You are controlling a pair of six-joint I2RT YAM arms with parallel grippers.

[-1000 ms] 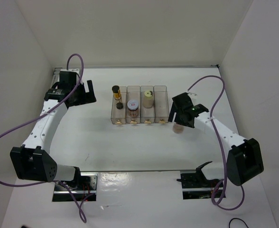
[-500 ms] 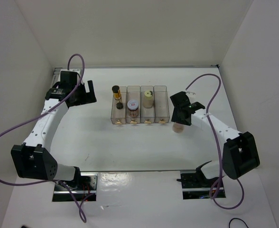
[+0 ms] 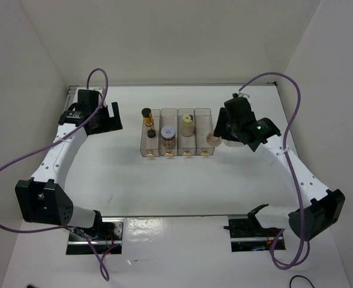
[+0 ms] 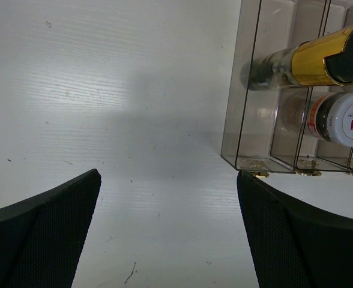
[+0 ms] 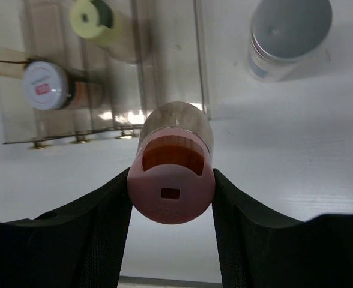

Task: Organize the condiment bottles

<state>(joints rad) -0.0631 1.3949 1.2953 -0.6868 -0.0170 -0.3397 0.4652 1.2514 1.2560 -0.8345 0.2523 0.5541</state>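
Note:
My right gripper [image 3: 217, 137] [image 5: 171, 193] is shut on the pink jar [image 3: 213, 139] [image 5: 171, 186], holding it off the table by the right edge of the clear rack [image 3: 203, 114] [image 5: 169, 72]. In the rack's slots are the slim amber bottle [image 3: 146, 116] [image 4: 311, 60], the white-lidded brown jar [image 3: 168, 133] [image 5: 44, 86] and the cream jar [image 3: 188, 122] [image 5: 91, 18]. The grey-lidded jar [image 5: 290, 33] stands on the table right of the rack. My left gripper [image 3: 110, 117] [image 4: 167, 180] hangs open over bare table left of the rack.
White walls close in the table [image 3: 164, 186] on the left, back and right. Purple cables [image 3: 284, 120] loop off both arms. The rack's rightmost slot [image 5: 170, 54] holds nothing.
The right gripper shut on the pink jar on the table in front of the rack's right end, lifted it, and carried it back to the rack's right edge. The left arm stayed put.

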